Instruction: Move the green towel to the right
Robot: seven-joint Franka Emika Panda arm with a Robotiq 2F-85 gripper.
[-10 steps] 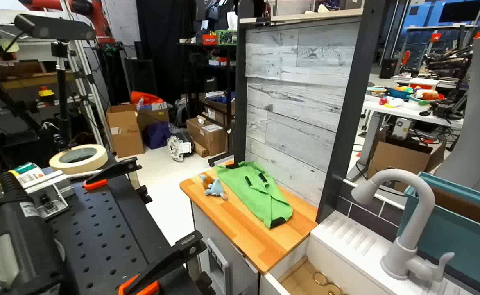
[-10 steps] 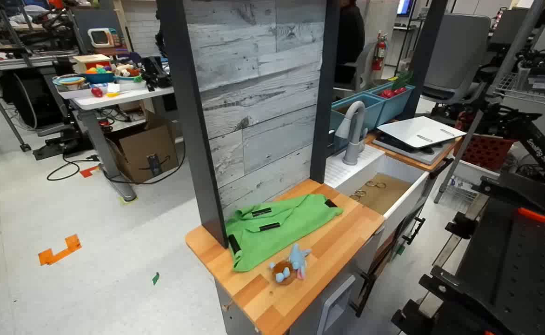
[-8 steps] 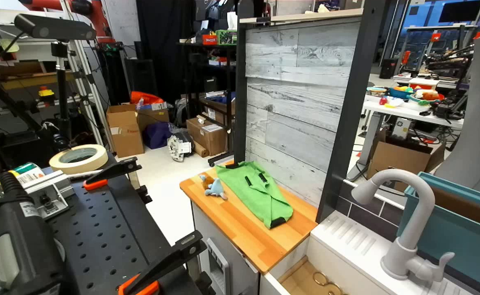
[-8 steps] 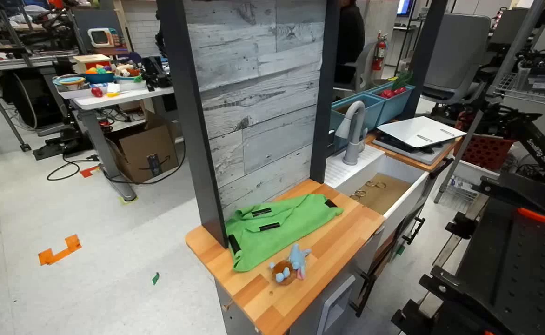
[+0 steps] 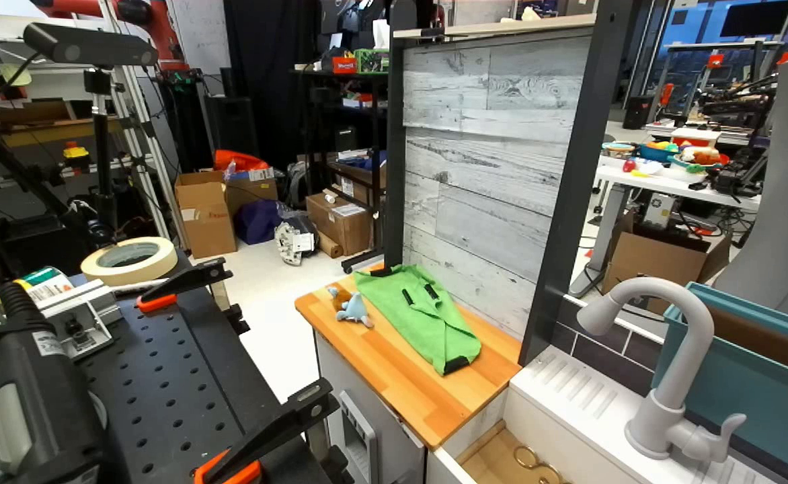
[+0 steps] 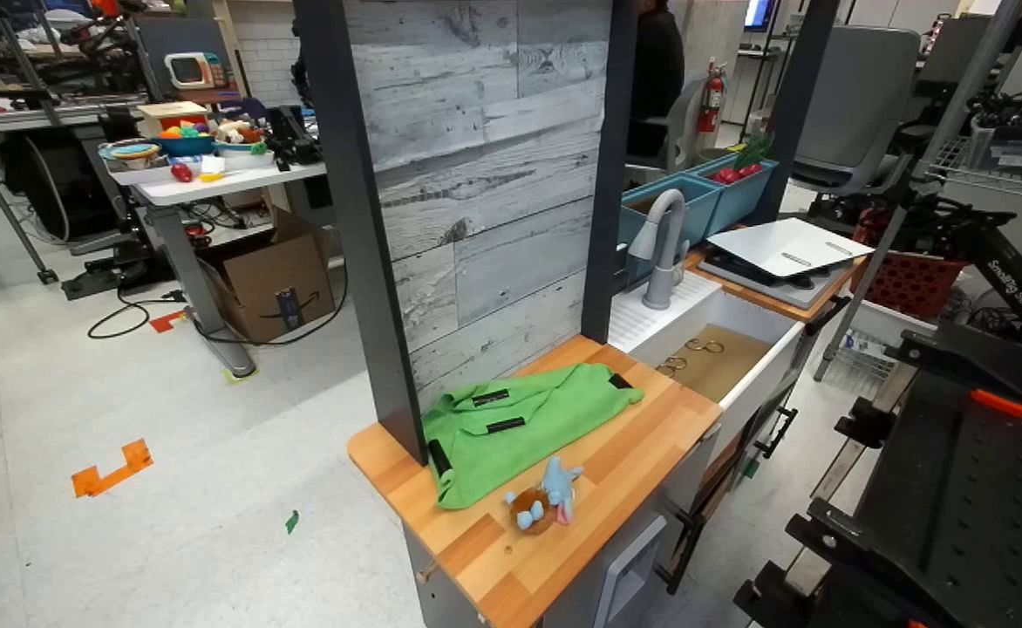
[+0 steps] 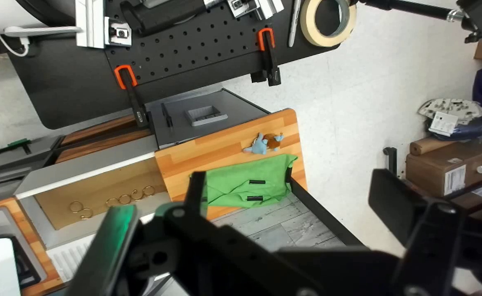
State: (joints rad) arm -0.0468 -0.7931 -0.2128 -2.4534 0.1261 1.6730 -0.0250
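The green towel lies folded and wrinkled on the wooden countertop, with black strips on it. It also shows in an exterior view against the foot of the grey plank panel, and in the wrist view. My gripper shows only in the wrist view. Its fingers are wide apart with nothing between them. It is high above the countertop, apart from the towel. One finger hides the towel's end near the sink in the wrist view. The gripper is out of view in both exterior views.
A small blue and brown plush toy lies beside the towel. The plank panel with dark posts rises behind it. A sink with a grey faucet adjoins the countertop. A black perforated table with orange clamps stands across a gap.
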